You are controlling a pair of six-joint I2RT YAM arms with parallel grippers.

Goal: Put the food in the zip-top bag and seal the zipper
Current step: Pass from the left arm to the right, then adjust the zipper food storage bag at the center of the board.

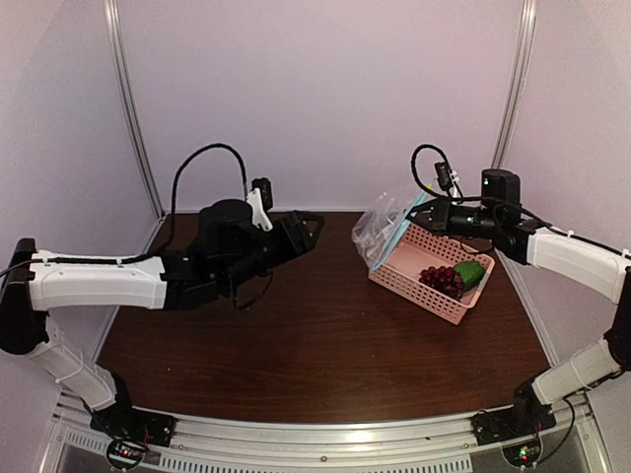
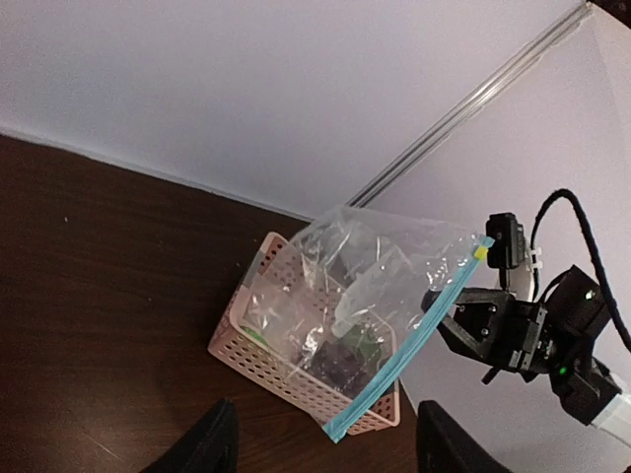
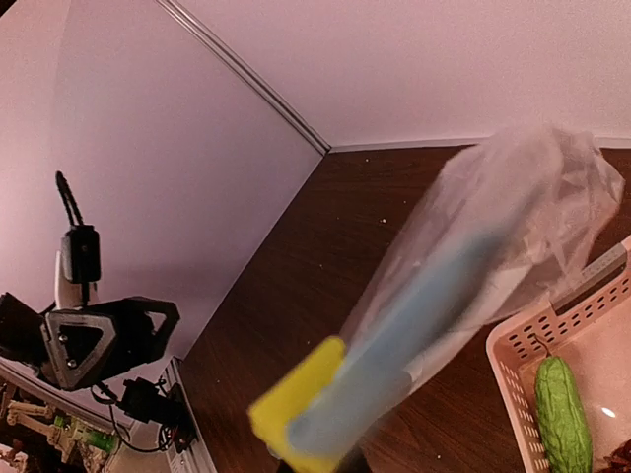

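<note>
Dark brown table (image 1: 325, 335), pale lilac walls (image 1: 325, 89) closing it in on three sides.

- Right gripper (image 1: 429, 210) is reaching in from the right with its jaws pressed together, pinching the zip-top bag (image 1: 380, 232) at its mouth edge. The grip is on the zipper (image 2: 414, 340), close to the yellow tab (image 3: 296, 409).
- Bag is hanging off the table, over the far-left end of the pink basket (image 1: 414, 293). Its teal strip is slanting downward and its body is sagging to the left. It is probably being held this way so the mouth faces the other arm.
- Left gripper (image 1: 314, 227) is hovering over the left-centre of the table, well apart from the bag and pointing at it. Fingers (image 2: 212, 439) are spread wide with nothing between them. It looks ready to take the free lip and pull the mouth open.
- Grapes (image 1: 442, 279) and green vegetable (image 1: 469, 274) are lying in the near-right end of the basket, touching each other. Neither is in the bag.
- Judgement: loading not yet begun, and sealing comes after it. A one-corner hold is leaving the thin film slack, so the mouth may collapse.
</note>
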